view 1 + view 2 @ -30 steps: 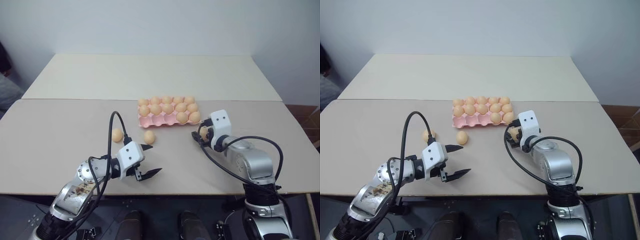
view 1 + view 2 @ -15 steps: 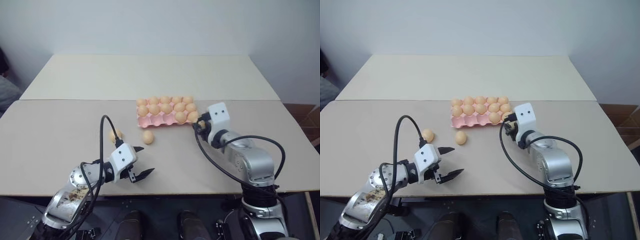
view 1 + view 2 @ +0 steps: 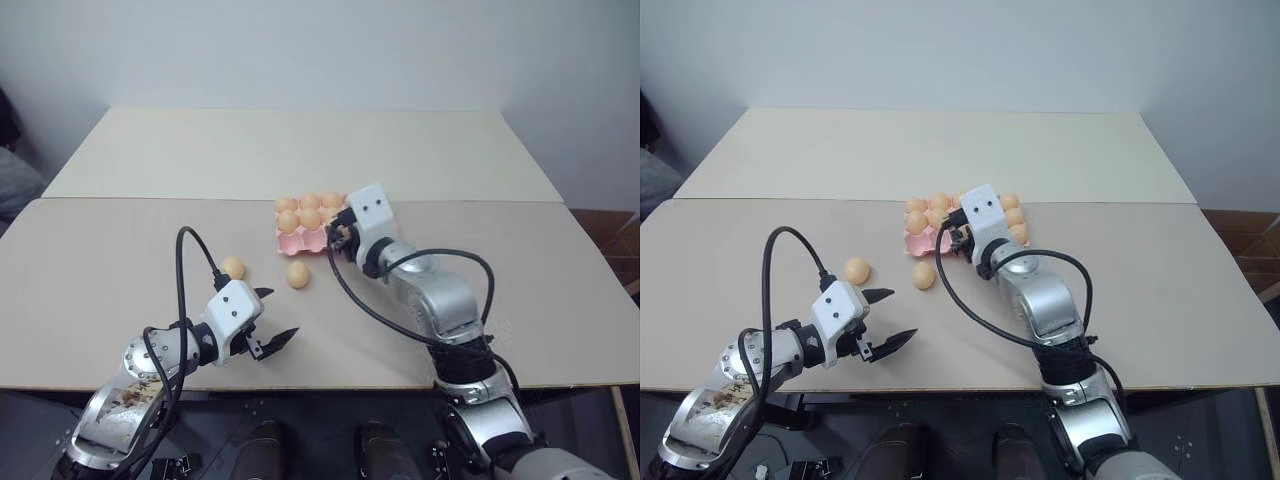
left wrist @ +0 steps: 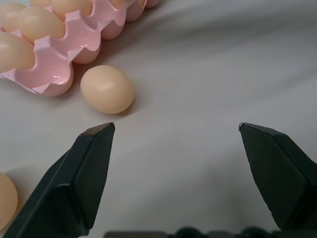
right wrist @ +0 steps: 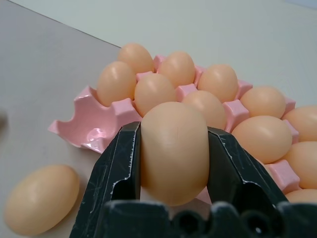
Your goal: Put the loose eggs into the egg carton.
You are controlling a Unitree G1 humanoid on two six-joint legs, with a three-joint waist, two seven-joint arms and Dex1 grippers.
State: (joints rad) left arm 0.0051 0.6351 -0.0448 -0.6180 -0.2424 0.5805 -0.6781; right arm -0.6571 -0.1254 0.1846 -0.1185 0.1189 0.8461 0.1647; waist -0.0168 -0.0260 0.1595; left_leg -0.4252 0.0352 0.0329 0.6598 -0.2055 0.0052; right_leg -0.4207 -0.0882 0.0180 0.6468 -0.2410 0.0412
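Pink and scallop-edged, the egg carton (image 3: 300,240) is sitting mid-table, most cups filled. Over its near edge the right gripper (image 5: 173,163) is squeezing a held egg (image 5: 174,151) between both black fingers. Just in front of the carton's near-left corner a loose egg (image 3: 297,274) is lying, another egg (image 3: 233,268) farther left. Nearer than both, the left gripper (image 3: 272,320) is hovering with fingers spread wide, gripping nothing.

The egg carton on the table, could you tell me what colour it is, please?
The egg carton is pink; the right wrist view shows it best.
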